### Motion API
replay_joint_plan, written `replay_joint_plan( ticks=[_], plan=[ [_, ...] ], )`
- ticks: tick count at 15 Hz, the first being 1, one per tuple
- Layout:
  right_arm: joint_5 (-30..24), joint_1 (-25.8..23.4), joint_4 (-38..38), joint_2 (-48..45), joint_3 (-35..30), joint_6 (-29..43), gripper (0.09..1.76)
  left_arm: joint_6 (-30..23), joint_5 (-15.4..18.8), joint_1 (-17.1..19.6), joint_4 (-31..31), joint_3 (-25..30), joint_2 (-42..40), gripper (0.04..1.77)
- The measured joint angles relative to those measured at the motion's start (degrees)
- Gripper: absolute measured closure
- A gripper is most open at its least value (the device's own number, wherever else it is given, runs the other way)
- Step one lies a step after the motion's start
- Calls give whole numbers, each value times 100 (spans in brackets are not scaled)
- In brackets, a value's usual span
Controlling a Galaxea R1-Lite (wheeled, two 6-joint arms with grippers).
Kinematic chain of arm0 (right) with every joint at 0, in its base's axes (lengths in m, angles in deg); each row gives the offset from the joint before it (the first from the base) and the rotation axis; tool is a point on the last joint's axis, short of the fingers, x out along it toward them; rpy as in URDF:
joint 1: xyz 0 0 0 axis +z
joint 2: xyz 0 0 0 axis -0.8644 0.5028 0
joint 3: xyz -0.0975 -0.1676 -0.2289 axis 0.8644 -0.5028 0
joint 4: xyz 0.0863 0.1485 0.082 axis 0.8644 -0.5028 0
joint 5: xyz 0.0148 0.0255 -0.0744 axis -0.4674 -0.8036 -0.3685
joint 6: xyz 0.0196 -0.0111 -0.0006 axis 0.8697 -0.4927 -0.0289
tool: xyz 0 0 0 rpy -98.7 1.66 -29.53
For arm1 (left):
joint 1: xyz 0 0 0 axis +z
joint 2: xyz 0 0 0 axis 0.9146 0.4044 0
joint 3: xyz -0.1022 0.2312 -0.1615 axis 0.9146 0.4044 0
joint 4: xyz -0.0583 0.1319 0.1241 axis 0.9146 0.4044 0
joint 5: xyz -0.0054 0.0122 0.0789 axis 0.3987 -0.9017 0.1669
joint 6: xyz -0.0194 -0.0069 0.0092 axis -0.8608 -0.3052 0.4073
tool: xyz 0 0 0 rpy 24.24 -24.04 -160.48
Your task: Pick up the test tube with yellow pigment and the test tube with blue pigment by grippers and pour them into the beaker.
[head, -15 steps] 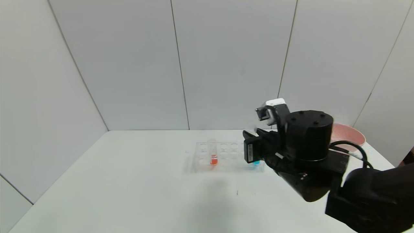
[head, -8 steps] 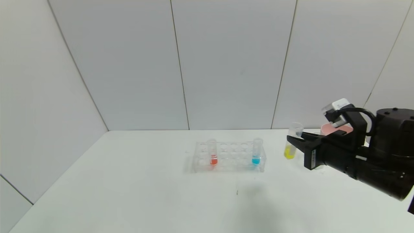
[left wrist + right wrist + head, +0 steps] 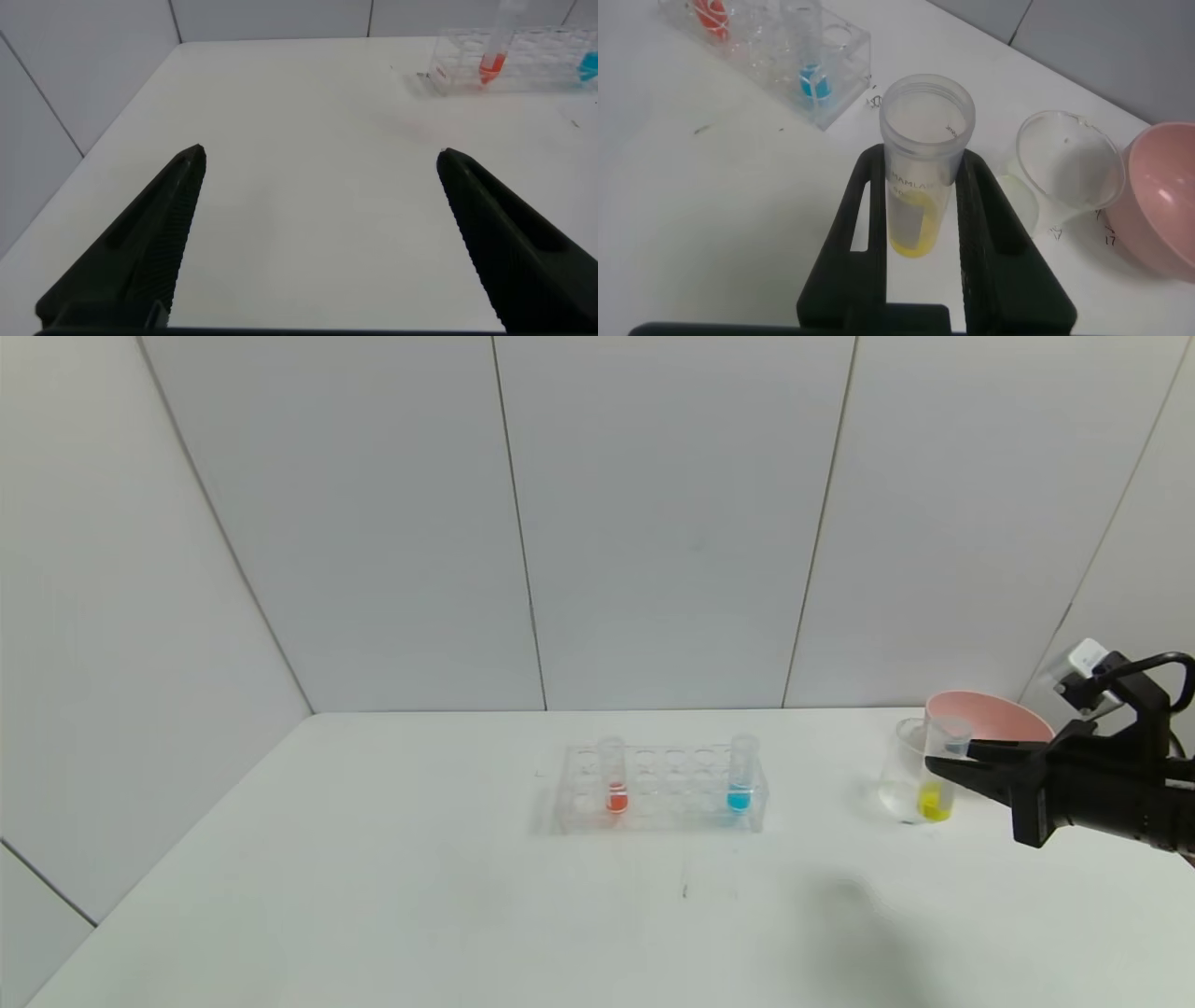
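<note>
Yellow pigment sat at the bottom of the test tube with yellow pigment (image 3: 936,782), which stood upright, clamped between the narrow jaws of the right gripper (image 3: 945,767) at the right of the table (image 3: 373,896). In the head view the tube overlapped the beaker (image 3: 904,782); in the right wrist view the tube (image 3: 920,159) and the beaker (image 3: 1069,163) stood near each other but apart, so the tube was beside the beaker, not over its mouth. The beaker looked clear inside. Behind it, at the far right, sat the pink bowl (image 3: 990,717), just beside the beaker.

Left of them, near the middle of the table, stood the clear rack (image 3: 658,789). The test tube with blue pigment (image 3: 741,775) stood upright in a slot at its right end, and the tube with orange-red liquid (image 3: 613,777) stood upright towards its left end.

The left gripper (image 3: 318,233) hung above the near left part of the table with its jaws spread wide and nothing between them.
</note>
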Motion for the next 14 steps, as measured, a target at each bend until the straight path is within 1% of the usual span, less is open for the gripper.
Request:
replay_joint_plan(
  ticks=[3,4,6,8,9,12,14],
  plan=[
    [-517,-625,-1560,15,844,-594,134,2,0,0,2,0,0,5],
    [-591,-794,-2031,46,1174,-818,134,2,0,0,0,0,0,5],
    [-646,-1028,-2717,193,1747,-1264,134,0,0,0,0,0,0,5],
    [-651,-1152,-3113,439,2204,-1579,134,0,0,0,0,0,0,5],
    [-624,-1179,-3187,590,2384,-1724,134,2,0,0,0,0,0,5],
    [-339,-1196,-3496,1023,3067,-1937,134,0,0,0,2,0,0,5],
    [-185,-1174,-4041,1313,3699,-2008,134,2,0,0,0,0,0,5]
  ],
)
